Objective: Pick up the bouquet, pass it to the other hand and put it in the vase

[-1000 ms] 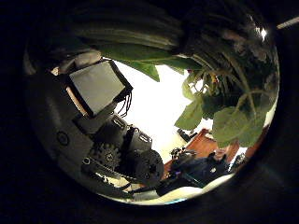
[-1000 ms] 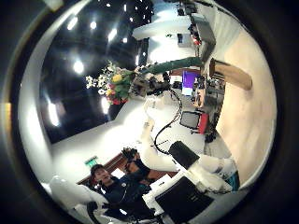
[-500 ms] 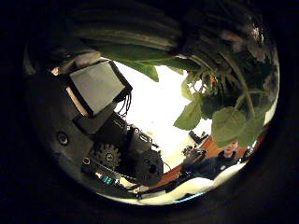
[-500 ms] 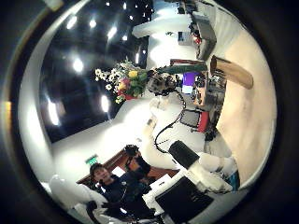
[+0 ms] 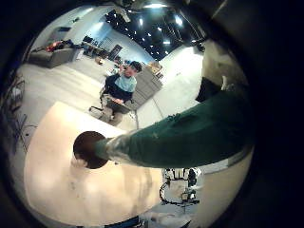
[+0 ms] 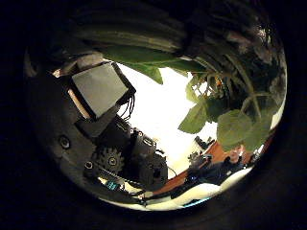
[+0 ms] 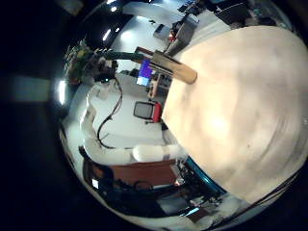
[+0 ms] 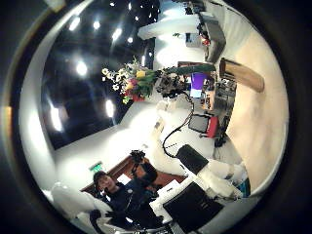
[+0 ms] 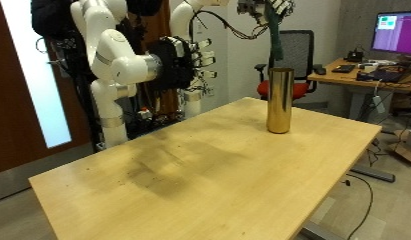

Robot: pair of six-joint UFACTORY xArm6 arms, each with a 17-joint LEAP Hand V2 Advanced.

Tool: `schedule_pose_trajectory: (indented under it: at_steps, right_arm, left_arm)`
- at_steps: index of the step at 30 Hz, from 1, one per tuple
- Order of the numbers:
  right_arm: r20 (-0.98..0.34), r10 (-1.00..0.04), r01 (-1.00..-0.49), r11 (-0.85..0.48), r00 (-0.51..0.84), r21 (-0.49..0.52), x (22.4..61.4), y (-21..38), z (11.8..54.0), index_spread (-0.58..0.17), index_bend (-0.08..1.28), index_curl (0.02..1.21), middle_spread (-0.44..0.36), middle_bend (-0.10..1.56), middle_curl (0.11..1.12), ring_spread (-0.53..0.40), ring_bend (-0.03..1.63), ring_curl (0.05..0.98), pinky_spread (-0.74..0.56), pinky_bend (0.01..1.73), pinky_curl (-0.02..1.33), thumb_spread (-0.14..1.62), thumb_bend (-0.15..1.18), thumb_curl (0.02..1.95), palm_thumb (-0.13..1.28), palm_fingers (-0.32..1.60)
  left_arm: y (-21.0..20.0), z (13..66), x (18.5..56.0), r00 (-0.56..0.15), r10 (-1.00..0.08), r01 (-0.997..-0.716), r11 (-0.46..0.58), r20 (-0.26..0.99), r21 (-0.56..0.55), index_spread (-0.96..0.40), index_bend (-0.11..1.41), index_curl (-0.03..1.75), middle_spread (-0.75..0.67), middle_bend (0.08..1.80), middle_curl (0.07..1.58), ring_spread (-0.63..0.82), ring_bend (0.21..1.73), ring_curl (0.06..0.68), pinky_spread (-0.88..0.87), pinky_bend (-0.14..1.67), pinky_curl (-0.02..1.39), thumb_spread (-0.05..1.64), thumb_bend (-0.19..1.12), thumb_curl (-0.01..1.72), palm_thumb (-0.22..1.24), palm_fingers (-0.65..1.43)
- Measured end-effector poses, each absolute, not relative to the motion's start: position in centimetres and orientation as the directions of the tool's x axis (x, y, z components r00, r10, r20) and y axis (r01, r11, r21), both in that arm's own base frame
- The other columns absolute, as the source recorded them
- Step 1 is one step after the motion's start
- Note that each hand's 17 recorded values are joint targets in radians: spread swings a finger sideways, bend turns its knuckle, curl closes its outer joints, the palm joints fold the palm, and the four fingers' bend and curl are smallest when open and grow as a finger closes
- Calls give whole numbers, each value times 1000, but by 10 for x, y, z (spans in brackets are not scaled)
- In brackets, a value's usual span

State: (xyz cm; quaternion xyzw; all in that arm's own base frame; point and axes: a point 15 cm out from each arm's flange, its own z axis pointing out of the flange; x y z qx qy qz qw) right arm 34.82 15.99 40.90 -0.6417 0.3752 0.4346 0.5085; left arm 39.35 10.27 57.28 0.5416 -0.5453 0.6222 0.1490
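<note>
Outside view | left hand (image 9: pixel 268 10) grips bouquet (image 9: pixel 276 35) above vase (image 9: pixel 278 100) | no legible writing

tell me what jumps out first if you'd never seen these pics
The tall gold vase standing near the far end of the wooden table, with the bouquet held right above its mouth by the left hand. Next, the right hand, empty with fingers relaxed, raised beside the table.

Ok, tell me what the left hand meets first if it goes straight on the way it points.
The tall gold cylindrical vase, at its open mouth: the left hand holds the green-wrapped bouquet stem-down right above it, though depth is hard to judge.
</note>
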Motion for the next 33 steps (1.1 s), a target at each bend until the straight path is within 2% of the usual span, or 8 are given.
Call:
schedule_pose_trajectory:
  at_steps: [11,16,22,26,27,30,31,33]
  right_arm:
    - [-947,-35,-931,-195,320,-308,348,160,401,-401,176,311,-15,174,255,147,242,267,259,317,332,977,-25,445,773,43]
    - [-948,-30,-929,-210,317,-304,344,167,400,-407,177,307,-13,177,261,141,239,268,269,317,331,982,-24,449,779,44]
    - [-949,-28,-929,-211,315,-303,343,167,398,-408,176,305,-15,177,264,140,236,269,271,316,330,984,-24,451,787,46]
    - [-948,-28,-929,-211,317,-304,343,167,399,-406,211,320,-6,96,233,140,270,281,272,349,341,984,-24,452,788,2]
    - [-948,-27,-929,-212,317,-304,343,168,399,-406,213,322,-7,100,228,140,274,282,272,353,342,984,-24,452,788,0]
    - [-948,-28,-928,-212,318,-305,343,168,399,-410,223,329,-5,117,208,140,294,284,272,368,343,985,-24,453,788,-10]
    - [-948,-27,-929,-212,316,-304,343,168,399,-411,225,332,-4,122,202,139,303,286,273,375,343,985,-24,453,788,-12]
    - [-949,-26,-929,-213,315,-303,343,168,398,-412,227,334,-4,125,198,139,306,287,273,378,343,985,-24,453,788,-14]
  left_arm:
    - [109,575,403,-376,-404,-771,-363,834,-523,-582,874,1010,-387,1334,681,-376,1449,557,-597,1006,743,207,-24,930,1032,1162]
    - [117,558,413,-357,-367,-791,-371,859,-487,-578,870,1014,-375,1341,686,-375,1439,555,-600,998,741,214,-30,927,1019,1160]
    - [120,545,428,-370,-321,-793,-379,872,-477,-579,792,1006,-374,1305,672,-382,1407,535,-624,1031,725,458,-56,862,839,1162]
    - [122,539,433,-370,-319,-791,-385,873,-476,-584,613,981,-388,1233,639,-427,1334,495,-661,1037,677,743,-54,711,648,1106]
    - [124,536,433,-363,-324,-793,-385,874,-473,-583,571,975,-392,1238,636,-443,1285,478,-665,1012,665,773,-54,688,626,1029]
    - [127,521,433,-332,-348,-811,-370,877,-453,-505,513,979,-375,1168,653,-401,1089,464,-499,670,626,902,-59,556,490,288]
    - [131,513,435,-316,-358,-820,-363,879,-443,-414,527,960,-278,960,583,-263,997,411,-275,514,570,912,-59,510,441,14]
    - [135,504,438,-311,-361,-827,-352,879,-438,-273,383,877,-94,681,458,-76,912,339,-32,480,504,888,-84,466,357,-193]
